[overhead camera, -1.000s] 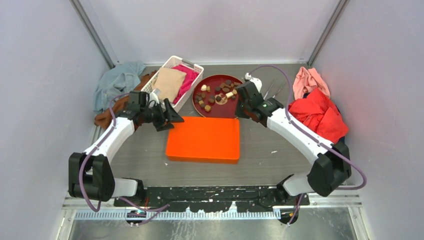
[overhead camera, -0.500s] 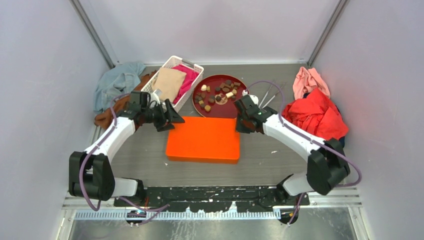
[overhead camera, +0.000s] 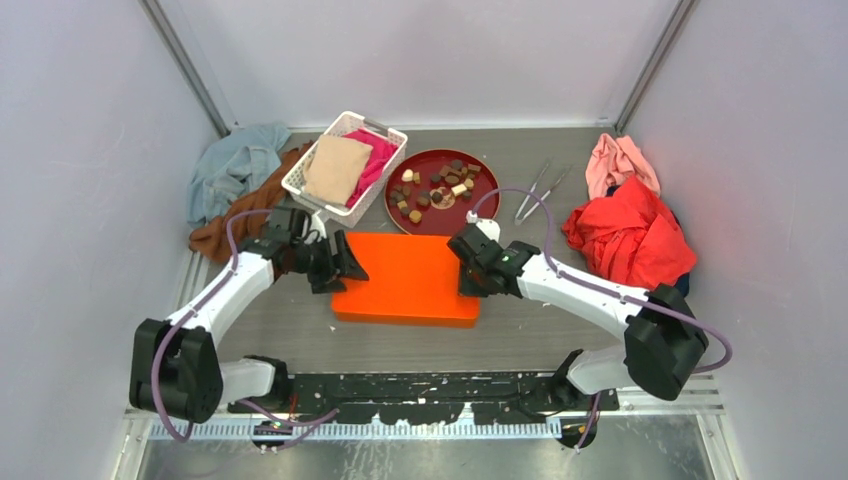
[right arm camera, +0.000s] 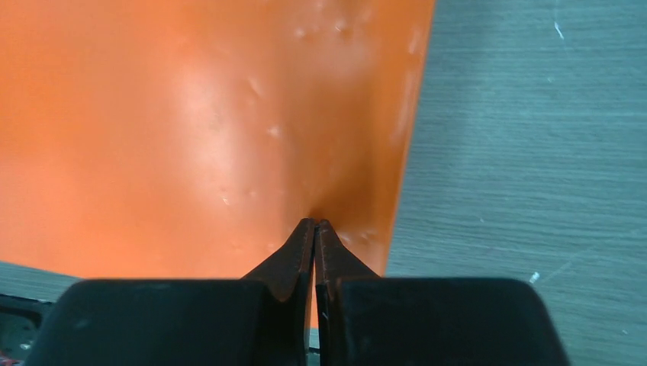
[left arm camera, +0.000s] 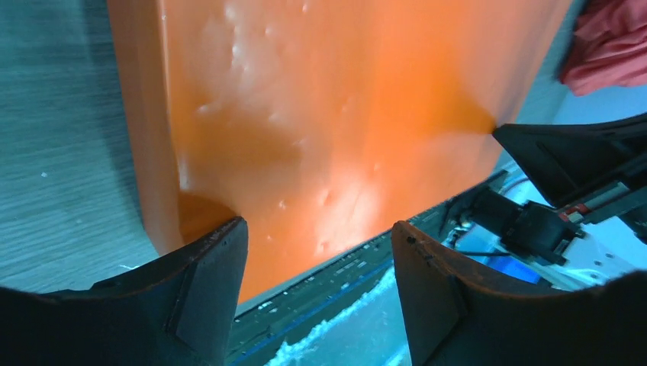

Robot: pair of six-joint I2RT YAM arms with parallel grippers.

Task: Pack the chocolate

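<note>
The chocolate (overhead camera: 437, 187), several small dark brown, tan and cream pieces, lies on a round dark red tray (overhead camera: 475, 213) at the back middle. A flat orange box (overhead camera: 410, 275) lies closed in front of the tray. It also shows in the left wrist view (left arm camera: 320, 114) and the right wrist view (right arm camera: 191, 122). My left gripper (overhead camera: 347, 266) is open at the box's left edge, one jaw over the box's corner and nothing between the jaws (left arm camera: 317, 263). My right gripper (overhead camera: 467, 281) is shut and empty, with its tips (right arm camera: 314, 226) at the box's top near its right edge.
A white basket (overhead camera: 376, 132) with tan and pink cloth stands back left, with blue cloth (overhead camera: 235, 165) and brown cloth beside it. Metal tongs (overhead camera: 540, 185) lie right of the tray. Red cloth (overhead camera: 630, 230) and pink cloth (overhead camera: 620, 158) are piled at the right.
My right gripper has moved from the tray's right rim toward me, down onto the orange box's right side. My left gripper has moved toward me, at the box's left edge.
</note>
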